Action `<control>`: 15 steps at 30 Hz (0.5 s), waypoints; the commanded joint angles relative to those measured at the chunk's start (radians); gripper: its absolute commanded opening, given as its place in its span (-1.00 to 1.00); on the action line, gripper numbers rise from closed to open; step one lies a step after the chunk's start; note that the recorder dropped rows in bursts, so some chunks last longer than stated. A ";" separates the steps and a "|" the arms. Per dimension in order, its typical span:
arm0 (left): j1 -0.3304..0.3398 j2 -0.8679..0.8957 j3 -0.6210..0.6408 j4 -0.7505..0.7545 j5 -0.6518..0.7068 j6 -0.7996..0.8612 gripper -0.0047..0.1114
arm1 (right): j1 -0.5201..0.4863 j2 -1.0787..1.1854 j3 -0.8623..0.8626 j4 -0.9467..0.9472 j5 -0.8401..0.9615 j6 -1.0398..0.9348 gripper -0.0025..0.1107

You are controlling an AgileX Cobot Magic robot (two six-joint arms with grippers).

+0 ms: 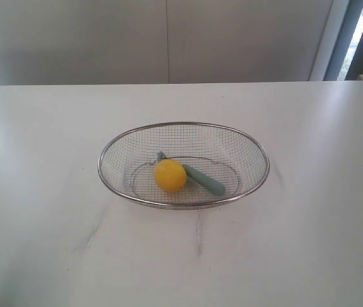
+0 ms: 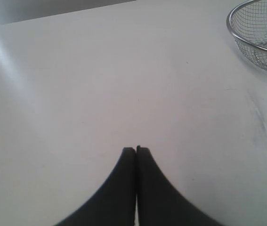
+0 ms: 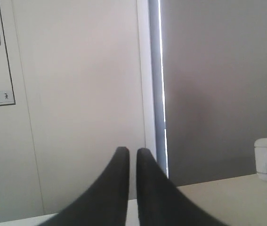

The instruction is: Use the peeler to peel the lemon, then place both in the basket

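The left end effector (image 2: 135, 150) hangs over bare white tabletop (image 1: 40, 192), its dark fingers pressed together on nothing, well apart from the basket. The silver wire-mesh basket (image 1: 100, 167) sits mid-tabletop. Inside it, the yellow lemon (image 1: 169, 175) rests on the mesh floor, left of centre. The teal peeler (image 1: 205, 181) lies just beside it, its handle slanting to the lemon's right and its head partly hidden behind the fruit. The right end effector (image 3: 133, 150) faces a pale wall, its fingers a thin slit apart and empty.
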 commanded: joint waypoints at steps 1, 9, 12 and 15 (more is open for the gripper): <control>0.001 -0.004 0.004 -0.003 -0.004 -0.001 -0.92 | -0.008 0.002 0.004 0.005 0.007 0.005 -0.84; 0.001 -0.004 0.004 -0.003 -0.004 -0.001 -0.92 | -0.003 0.002 0.009 0.002 0.007 0.005 -0.84; 0.001 -0.004 0.004 -0.003 -0.004 -0.001 -0.92 | 0.006 -0.012 0.063 0.003 -0.087 0.005 -0.84; 0.001 -0.004 0.004 -0.003 -0.004 -0.001 -0.92 | 0.013 -0.035 0.146 0.005 -0.274 0.005 -0.84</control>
